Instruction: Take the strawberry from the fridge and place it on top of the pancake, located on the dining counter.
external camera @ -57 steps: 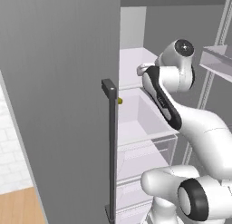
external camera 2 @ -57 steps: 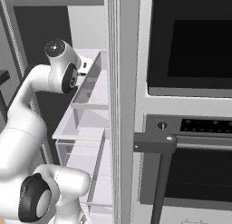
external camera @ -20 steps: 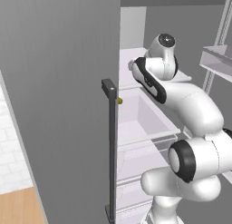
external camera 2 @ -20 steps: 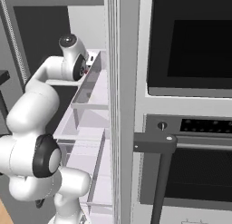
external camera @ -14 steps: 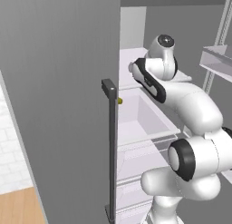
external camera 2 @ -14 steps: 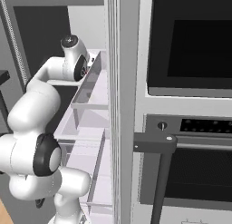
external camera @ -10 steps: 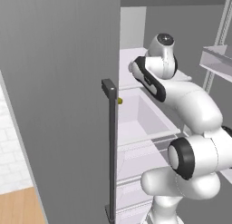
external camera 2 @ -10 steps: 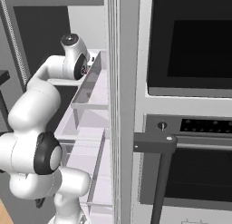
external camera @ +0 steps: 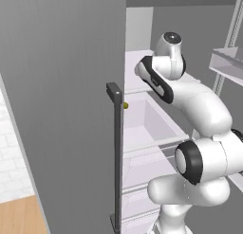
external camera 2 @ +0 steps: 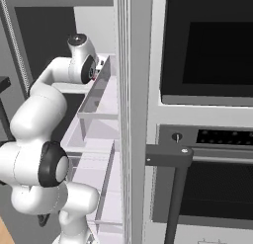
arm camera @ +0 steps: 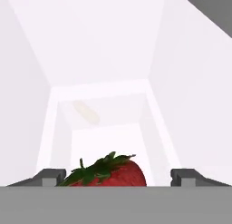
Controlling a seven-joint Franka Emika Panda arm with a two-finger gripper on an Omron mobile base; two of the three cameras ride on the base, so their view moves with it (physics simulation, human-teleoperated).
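The strawberry (arm camera: 113, 173), bright red with green leaves, lies on a white shelf (arm camera: 104, 60) inside the fridge (external camera: 61, 110). In the hand view it sits low and centred. My gripper (arm camera: 120, 177) is open with one finger tip (arm camera: 54, 177) on each side of the berry. A clear gap shows on the right side, and the left tip is close to the leaves. In the right base view the hand (external camera 2: 99, 70) reaches onto the upper shelf, with a red speck beside it. The pancake and the dining counter are out of view.
The open grey fridge door with its dark bar handle (external camera: 115, 152) stands close on the arm's left. A small yellow fruit (external camera: 126, 105) sits by the door edge. A clear drawer (external camera: 147, 124) lies below the shelf. A built-in oven (external camera 2: 207, 50) is on the right.
Since the oldest frames the arm has stretched up and deeper into the fridge. Over the last second it has stayed almost still.
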